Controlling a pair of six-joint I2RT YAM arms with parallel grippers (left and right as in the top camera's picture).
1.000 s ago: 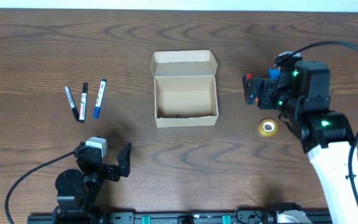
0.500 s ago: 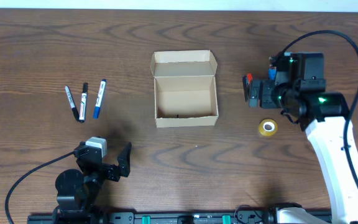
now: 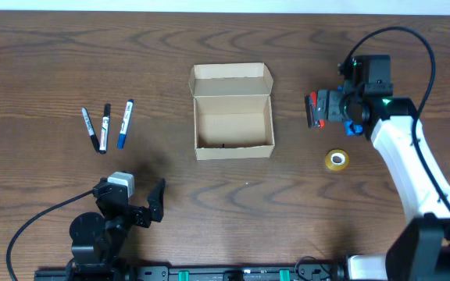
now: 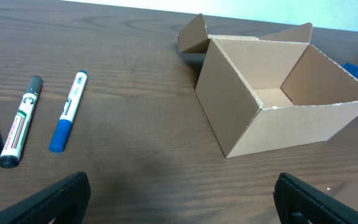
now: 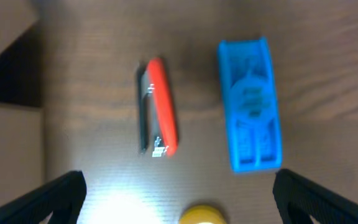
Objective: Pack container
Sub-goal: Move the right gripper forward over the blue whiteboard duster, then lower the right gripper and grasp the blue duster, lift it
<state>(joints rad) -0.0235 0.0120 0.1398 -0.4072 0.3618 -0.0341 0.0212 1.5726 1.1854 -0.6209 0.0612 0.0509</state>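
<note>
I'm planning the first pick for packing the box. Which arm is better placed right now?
Likely right: the right gripper, open, hangs above the red-and-black tool and blue item beside the cardboard box; the left gripper sits back, short of the markers.

dark wood-grain table [image 3: 233, 203], surface sound. at its 9 o'clock, three markers lie side by side, roughly parallel: two black-capped markers [image 3: 91, 129] [image 3: 105, 128], their caps touching, and, nearest the centre, a blue-capped marker [image 3: 124, 124]. at the table's 3 o'clock lies a slim red-and-black item [image 5: 157, 107], type not determinable. at 3 o'clock of it in the right wrist view lies a blue plastic block [image 5: 249, 104], close by but apart. a yellow tape roll [image 3: 336, 160] lies flat at 5 o'clock of the red-and-black item, apart from both.
</note>
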